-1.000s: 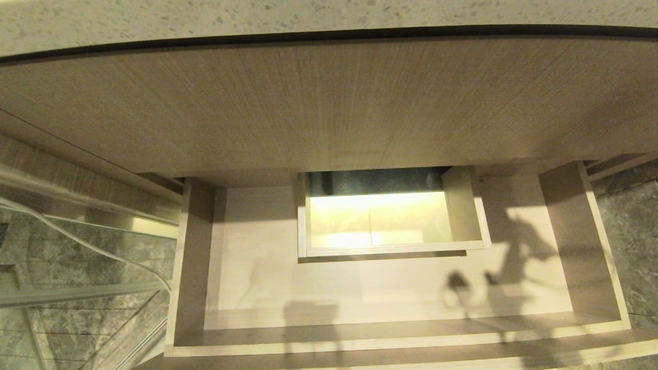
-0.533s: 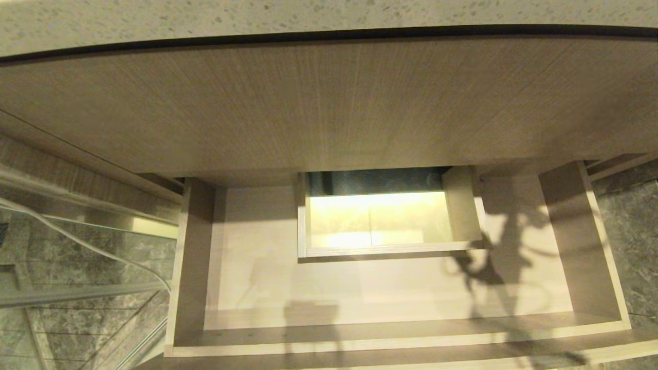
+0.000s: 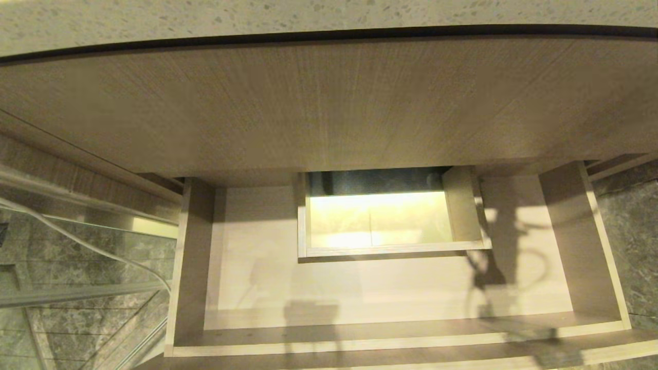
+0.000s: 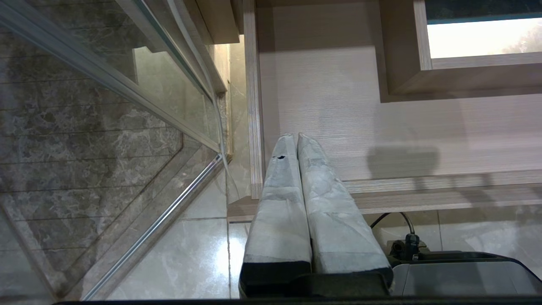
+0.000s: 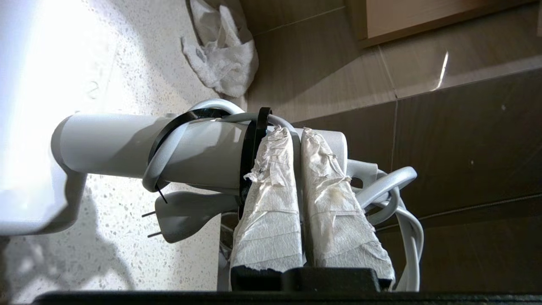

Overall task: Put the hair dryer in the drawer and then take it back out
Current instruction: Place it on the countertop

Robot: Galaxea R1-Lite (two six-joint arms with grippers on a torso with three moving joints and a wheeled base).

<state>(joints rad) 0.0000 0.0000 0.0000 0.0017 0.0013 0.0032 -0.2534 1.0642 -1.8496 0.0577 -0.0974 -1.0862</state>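
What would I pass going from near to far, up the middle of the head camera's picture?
Drawer front edge → drawer floor → boxed cutout → wood-grain panel → speckled countertop.

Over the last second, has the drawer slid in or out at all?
No. The drawer has not slid: its front rim and middle cutout sit unchanged against the wood-grain panel above.

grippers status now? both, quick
Left gripper: shut, holding nothing, over the open drawer.
Right gripper: shut on the hair dryer, above the speckled counter.
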